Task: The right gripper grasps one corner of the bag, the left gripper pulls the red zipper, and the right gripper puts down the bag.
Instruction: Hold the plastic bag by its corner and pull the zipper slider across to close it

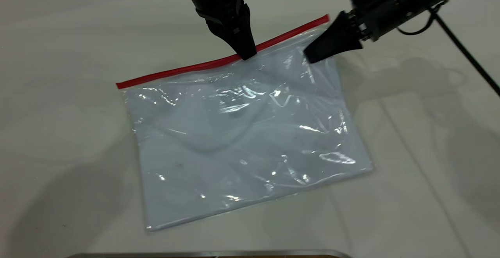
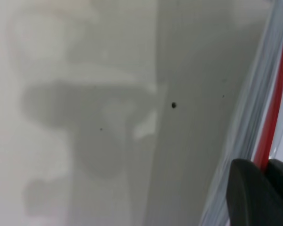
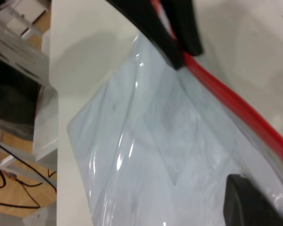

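The bag (image 1: 242,133), a clear pouch with white sheets inside, is held with its far edge lifted off the white table. The red zipper (image 1: 183,68) runs along its far edge. My left gripper (image 1: 247,55) holds that strip right of its middle. In the left wrist view its two fingers (image 2: 247,193) are shut on the red zipper (image 2: 273,117). My right gripper (image 1: 311,57) pinches the plastic just inside the far right corner (image 1: 325,18), which is raised. In the right wrist view one finger (image 3: 249,203) lies on the bag (image 3: 146,136); the other is hidden.
A thin black cable (image 1: 466,53) slants across the table's right side. A metal rim (image 1: 211,254) runs along the near edge. Past the table edge, the right wrist view shows shelving and floor cables (image 3: 16,99).
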